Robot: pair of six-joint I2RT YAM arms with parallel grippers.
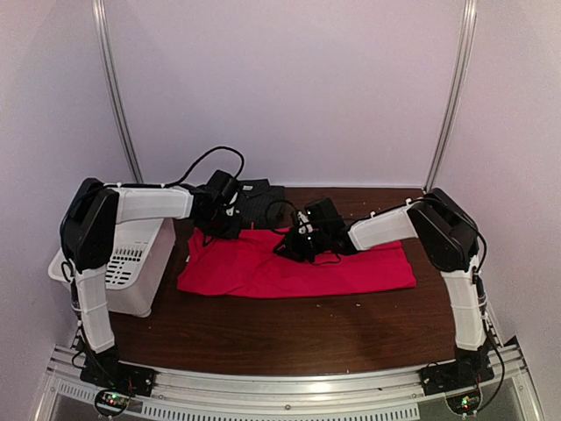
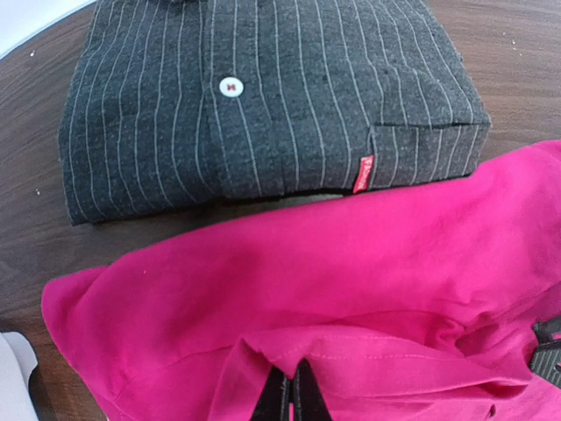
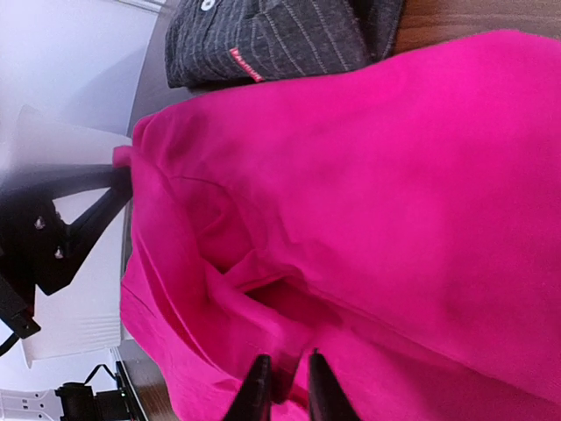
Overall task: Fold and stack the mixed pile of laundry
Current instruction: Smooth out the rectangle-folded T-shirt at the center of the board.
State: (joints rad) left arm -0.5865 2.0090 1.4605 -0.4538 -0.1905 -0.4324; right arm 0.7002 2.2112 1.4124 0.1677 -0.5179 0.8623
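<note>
- At the far left edge of the red T-shirt [image 1: 368, 267]: left gripper [image 2: 287, 399] is pinching a raised fold of the hem, fingertips pressed together.
- Over the T-shirt's middle: right gripper [image 3: 287, 390] is reaching down to the cloth, fingers standing slightly apart with red fabric in the gap; cannot tell whether it is gripping.
- T-shirt is lying spread and rumpled on the dark wooden table [image 1: 289, 338], bunching up between the two grippers.
- Just beyond the T-shirt's far edge: charcoal pinstriped shirt [image 2: 263, 96] is sitting folded into a neat rectangle, white button and small red tag showing.
- Just left of the T-shirt: white slotted bin [image 1: 140, 263] is sitting at the table's edge.
</note>
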